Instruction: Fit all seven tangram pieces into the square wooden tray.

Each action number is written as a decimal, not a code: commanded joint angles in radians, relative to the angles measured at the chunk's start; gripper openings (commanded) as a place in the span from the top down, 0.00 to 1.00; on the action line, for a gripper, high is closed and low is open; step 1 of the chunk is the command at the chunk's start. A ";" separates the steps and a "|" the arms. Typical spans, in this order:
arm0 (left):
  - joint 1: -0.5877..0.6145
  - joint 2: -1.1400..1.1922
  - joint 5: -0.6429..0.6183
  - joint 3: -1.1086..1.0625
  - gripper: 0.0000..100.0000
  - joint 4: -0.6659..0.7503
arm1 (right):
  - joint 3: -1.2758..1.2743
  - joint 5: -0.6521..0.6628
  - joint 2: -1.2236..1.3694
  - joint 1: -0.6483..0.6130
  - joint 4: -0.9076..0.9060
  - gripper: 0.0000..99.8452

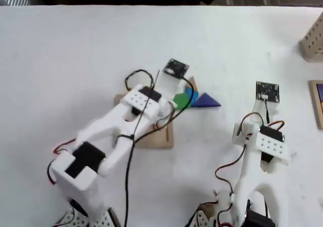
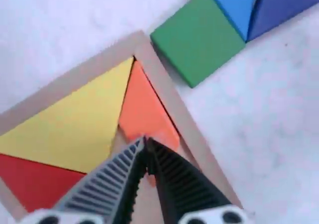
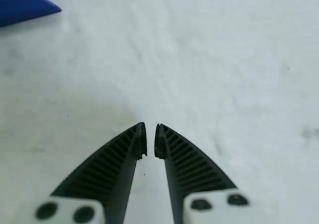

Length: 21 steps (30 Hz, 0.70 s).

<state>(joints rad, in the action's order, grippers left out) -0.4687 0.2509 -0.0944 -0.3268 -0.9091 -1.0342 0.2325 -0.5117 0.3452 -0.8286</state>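
The square wooden tray [image 2: 172, 102] holds a yellow triangle [image 2: 75, 119], a red triangle [image 2: 30, 181] and an orange triangle [image 2: 144, 109] tucked into one corner. My left gripper [image 2: 146, 143] is shut, with its tips resting on the orange triangle's edge. Just outside the tray lie a green square [image 2: 199, 37], a light blue piece [image 2: 234, 2] and a dark blue triangle [image 1: 207, 102]. In the high view the left arm [image 1: 126, 121] covers most of the tray [image 1: 157, 139]. My right gripper [image 3: 150, 134] is shut over bare table, with the dark blue triangle's tip [image 3: 25, 5] off to one side.
A perforated wooden block [image 1: 313, 40] stands at the far right, and a framed board [image 1: 318, 103] pokes in at the right edge. The white table stretches wide behind the tray. Cables loop over both arms.
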 commanded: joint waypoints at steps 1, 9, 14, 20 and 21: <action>0.041 -0.001 0.012 0.057 0.98 -0.002 | 0.043 -0.006 -0.024 0.004 0.010 0.96; 0.059 -0.010 0.091 0.169 0.98 -0.114 | 0.043 -0.006 -0.024 0.004 0.012 0.96; 0.062 -0.010 0.097 0.273 0.98 -0.232 | 0.043 -0.006 -0.024 0.004 0.012 0.96; 0.064 -0.139 0.103 0.224 0.98 -0.259 | 0.043 -0.006 -0.025 0.002 0.012 0.96; 0.064 -0.186 0.120 0.192 0.98 -0.259 | 0.043 -0.006 -0.025 0.001 0.012 0.96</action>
<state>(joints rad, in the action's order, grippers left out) -0.4135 0.2064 -0.0054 -0.1120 -1.1607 -1.0342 0.2325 -0.5117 0.3452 -0.8286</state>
